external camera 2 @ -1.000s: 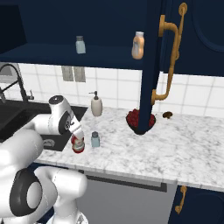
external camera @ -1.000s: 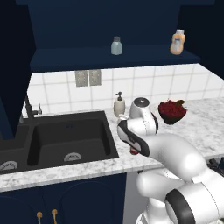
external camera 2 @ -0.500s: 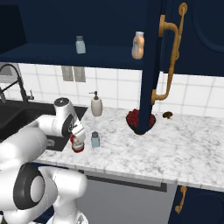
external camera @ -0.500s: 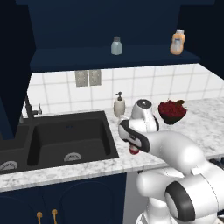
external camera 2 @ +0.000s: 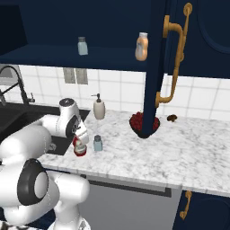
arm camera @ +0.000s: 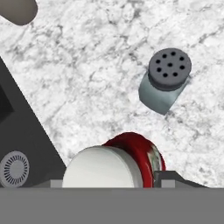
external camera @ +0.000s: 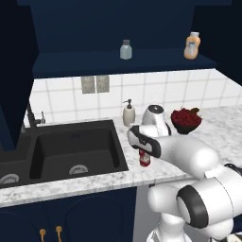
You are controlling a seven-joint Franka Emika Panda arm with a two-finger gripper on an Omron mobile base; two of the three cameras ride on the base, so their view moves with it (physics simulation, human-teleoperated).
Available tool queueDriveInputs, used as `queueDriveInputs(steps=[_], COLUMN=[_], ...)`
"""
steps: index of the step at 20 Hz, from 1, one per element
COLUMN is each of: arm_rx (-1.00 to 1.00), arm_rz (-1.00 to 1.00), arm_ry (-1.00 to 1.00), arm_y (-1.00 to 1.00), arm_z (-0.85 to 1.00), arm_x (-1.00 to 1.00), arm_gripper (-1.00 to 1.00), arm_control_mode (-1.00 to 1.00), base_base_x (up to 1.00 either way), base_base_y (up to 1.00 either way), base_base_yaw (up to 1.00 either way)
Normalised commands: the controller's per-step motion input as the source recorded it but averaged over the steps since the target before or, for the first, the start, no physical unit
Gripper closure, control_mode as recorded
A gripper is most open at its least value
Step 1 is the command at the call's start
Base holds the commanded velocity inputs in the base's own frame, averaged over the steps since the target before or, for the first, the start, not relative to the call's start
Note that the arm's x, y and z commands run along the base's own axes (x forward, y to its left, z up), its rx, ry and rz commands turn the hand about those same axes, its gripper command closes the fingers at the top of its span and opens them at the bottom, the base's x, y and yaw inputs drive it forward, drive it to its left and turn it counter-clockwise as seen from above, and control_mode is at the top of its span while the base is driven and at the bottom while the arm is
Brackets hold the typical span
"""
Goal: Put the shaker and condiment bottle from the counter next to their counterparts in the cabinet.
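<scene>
The red condiment bottle (external camera 2: 80, 148) stands on the marbled counter (external camera 2: 179, 152) by the sink's right edge. The small blue-grey shaker (external camera 2: 97, 143) stands just to its right. My gripper (external camera 2: 81, 134) is directly over the bottle, open, with a finger on each side of its pale cap (arm camera: 105, 168). From the hand, the shaker (arm camera: 165, 79) shows its holed grey lid beyond the bottle. In the left base view the gripper (external camera: 143, 150) sits on top of the bottle (external camera: 144, 159). On the navy cabinet shelf (external camera: 118, 61) stand the other shaker (external camera: 125, 49) and the orange bottle (external camera: 191, 46).
A cream soap dispenser (external camera 2: 99, 108) stands at the back by the tiled wall. A dark bowl of red fruit (external camera: 185, 119) sits to the right. The black sink (external camera: 71, 149) lies left of the bottle. An open navy cabinet door (external camera 2: 157, 67) with a gold handle (external camera 2: 173, 63) hangs above the counter.
My hand has risen slightly and tilted at the red bottle. The bottle and the counter shaker stand where they were.
</scene>
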Motion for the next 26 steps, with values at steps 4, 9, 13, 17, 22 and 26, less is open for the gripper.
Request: queueDriveInputs(steps=[4, 9, 13, 17, 22, 26], arm_rx=[0.00, 0.00, 0.00, 0.00, 0.00, 0.00], arm_rz=[0.00, 0.00, 0.00, 0.00, 0.00, 0.00], arm_ry=[0.02, -0.08, -0.12, -0.07, 0.00, 0.00], arm_y=[0.00, 0.00, 0.00, 0.00, 0.00, -0.02], arm_z=[0.21, 0.63, 0.66, 0.65, 0.80, 0.82], arm_x=[0.01, 0.01, 0.00, 0.00, 0.00, 0.00], arm_gripper=[1.00, 1.00, 1.00, 1.00, 1.00, 1.00], arm_control_mode=[-1.00, -1.00, -1.00, -1.00, -1.00, -1.00], base_base_x=[0.00, 0.00, 0.00, 0.00, 0.00, 0.00], base_base_y=[0.00, 0.00, 0.00, 0.00, 0.00, 0.00], base_base_yaw=[0.00, 0.00, 0.00, 0.00, 0.00, 0.00])
